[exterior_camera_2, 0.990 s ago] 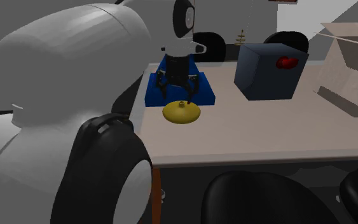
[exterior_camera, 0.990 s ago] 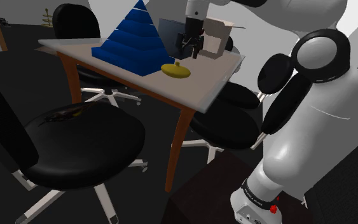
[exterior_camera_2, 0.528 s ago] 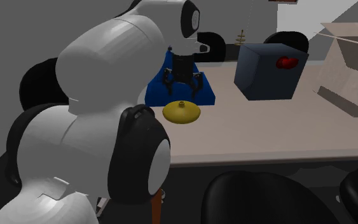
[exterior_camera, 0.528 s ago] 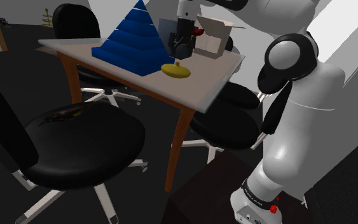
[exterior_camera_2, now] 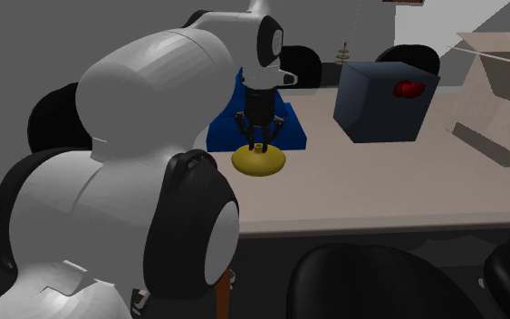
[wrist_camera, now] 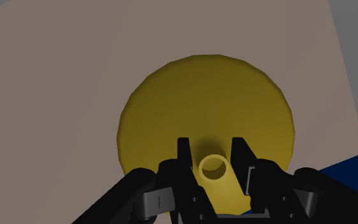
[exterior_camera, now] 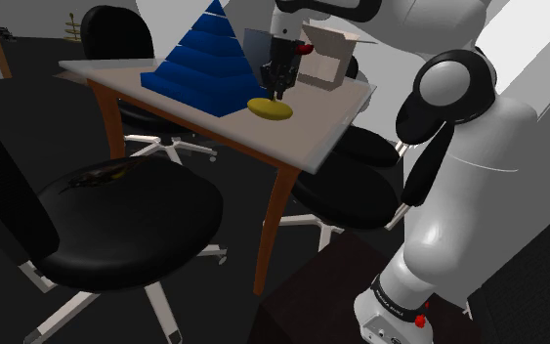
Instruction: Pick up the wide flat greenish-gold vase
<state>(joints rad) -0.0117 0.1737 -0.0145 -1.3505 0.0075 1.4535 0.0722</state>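
The tool (wrist_camera: 212, 149) is released. Its fingers (wrist_camera: 184, 159) stand on either side of the vase's narrow neck (wrist_camera: 222, 188), close to it but with a sliver of gap on each side, so nothing is gripped yet. In the second exterior view the tool (exterior_camera_2: 260, 145) hangs straight down over the vase (exterior_camera_2: 258, 162), with its fingertips about level with the neck. The vase sits upright on the table (exterior_camera_2: 380, 190), near the blue pyramid (exterior_camera_2: 291, 137) but apart from it.

The neck looks like the only workable hold, since the body is too wide and flat for the jaws. If the fingers close too high they would catch only the lip, and the vase could slip out as the arm rises. If one finger meets the neck first, it could push the vase sideways towards the pyramid. Going lower risks pressing the fingertips into the body. A broad body hanging from a thin round neck may also tilt or turn in the grip.
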